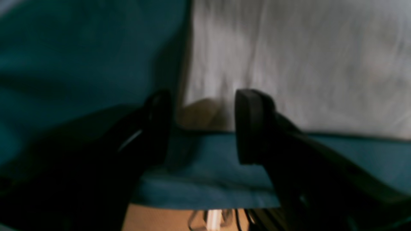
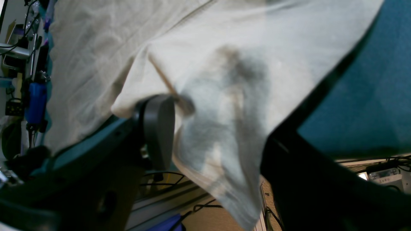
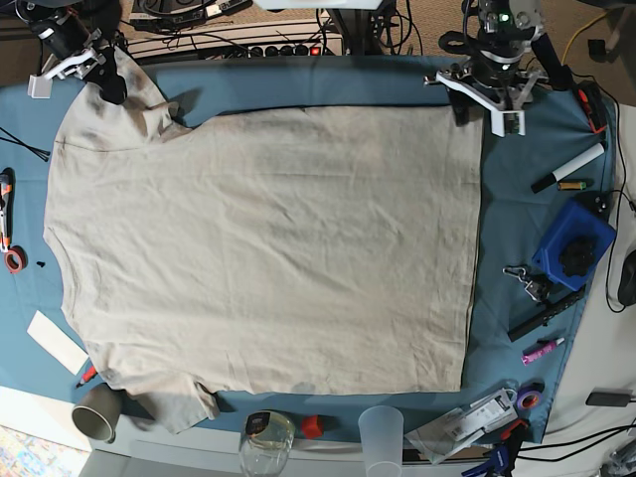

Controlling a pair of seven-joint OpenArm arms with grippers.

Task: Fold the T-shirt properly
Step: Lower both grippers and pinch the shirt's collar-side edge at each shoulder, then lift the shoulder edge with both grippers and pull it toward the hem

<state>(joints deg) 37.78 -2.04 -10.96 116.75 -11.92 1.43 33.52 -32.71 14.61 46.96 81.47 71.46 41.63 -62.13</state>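
The beige T-shirt (image 3: 268, 248) lies spread flat over the blue-covered worktop (image 3: 517, 248), its hem toward the right and its sleeves toward the left. At the far left corner the right claw (image 3: 94, 75) is still part open around the far sleeve, cloth bunched between its fingers (image 2: 159, 128). At the far right, the left claw (image 3: 487, 99) hangs spread open and empty just above the far hem corner, touching nothing.
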